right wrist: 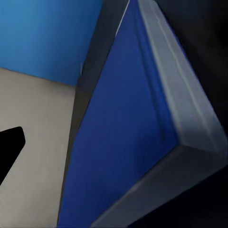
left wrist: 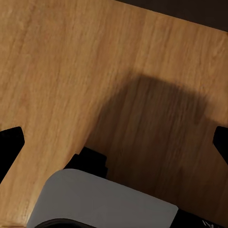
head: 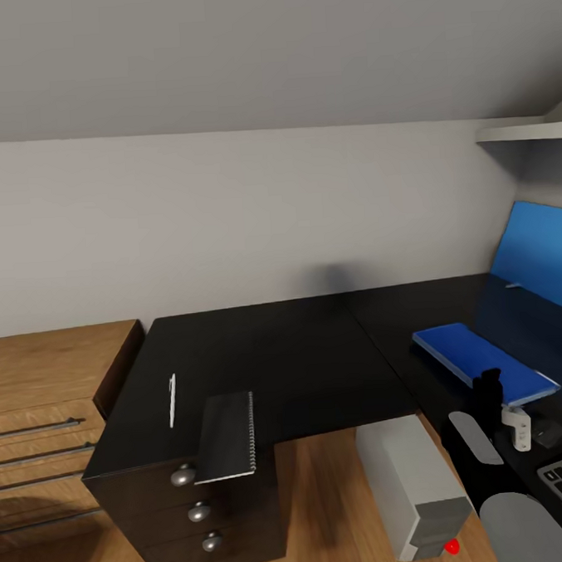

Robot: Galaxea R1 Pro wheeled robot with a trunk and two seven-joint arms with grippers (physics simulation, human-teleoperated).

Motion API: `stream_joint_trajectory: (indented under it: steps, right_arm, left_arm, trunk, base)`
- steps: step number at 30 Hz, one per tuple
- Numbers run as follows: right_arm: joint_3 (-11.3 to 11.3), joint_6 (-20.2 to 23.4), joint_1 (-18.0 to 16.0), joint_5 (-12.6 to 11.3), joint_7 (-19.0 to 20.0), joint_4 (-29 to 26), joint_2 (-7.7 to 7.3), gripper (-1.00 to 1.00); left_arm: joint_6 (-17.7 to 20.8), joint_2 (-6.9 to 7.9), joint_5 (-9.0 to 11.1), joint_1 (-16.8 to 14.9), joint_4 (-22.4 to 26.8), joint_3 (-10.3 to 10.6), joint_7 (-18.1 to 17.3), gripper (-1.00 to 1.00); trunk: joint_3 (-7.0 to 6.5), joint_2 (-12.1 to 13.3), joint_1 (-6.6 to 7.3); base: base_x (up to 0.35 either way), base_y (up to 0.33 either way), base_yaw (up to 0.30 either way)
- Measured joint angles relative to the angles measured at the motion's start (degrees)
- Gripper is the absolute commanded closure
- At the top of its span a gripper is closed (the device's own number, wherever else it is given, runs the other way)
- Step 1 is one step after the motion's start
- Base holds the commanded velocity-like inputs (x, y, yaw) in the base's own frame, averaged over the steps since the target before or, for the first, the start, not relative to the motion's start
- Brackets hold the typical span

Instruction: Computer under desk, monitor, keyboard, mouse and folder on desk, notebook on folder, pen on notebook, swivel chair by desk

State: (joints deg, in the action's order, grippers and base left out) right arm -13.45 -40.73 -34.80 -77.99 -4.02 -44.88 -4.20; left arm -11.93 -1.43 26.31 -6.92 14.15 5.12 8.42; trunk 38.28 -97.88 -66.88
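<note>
The flat bright blue folder (head: pixel 484 362) lies on the matt black desk (head: pixel 319 353) near its right edge, long axis slanting toward the front. Just beside its near corner hangs the right gripper (head: pixel 515 433), fingers spread, empty. The spiral-bound dark grey notebook (head: pixel 226 437) overhangs the front left edge, beside the slim white pen (head: pixel 173 400), nearer the left gripper (left wrist: pixel 114 142), also spread.

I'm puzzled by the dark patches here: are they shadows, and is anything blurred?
Head view: a soft round shadow smudges the grey wall above the matt black desk top. Left wrist view: a broad angular shadow darkens the light wood floor. Right wrist view: the bright blue flat folder looks soft, its pale edge blurred.
</note>
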Motion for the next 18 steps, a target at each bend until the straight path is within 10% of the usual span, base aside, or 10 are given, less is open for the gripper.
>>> stream_joint_trajectory:
  steps: [18]
  right_arm:
    - [0.0, -0.3, 0.0, -0.1, 0.1, -0.1, 0.01, -1.00]
  left_arm:
    - [0.0, 0.00, 0.0, 0.0, 0.0, 0.0, 0.0, -1.00]
  trunk:
    - [0.00, 0.0, 0.03]
  base:
    - [-0.036, 0.000, 0.000]
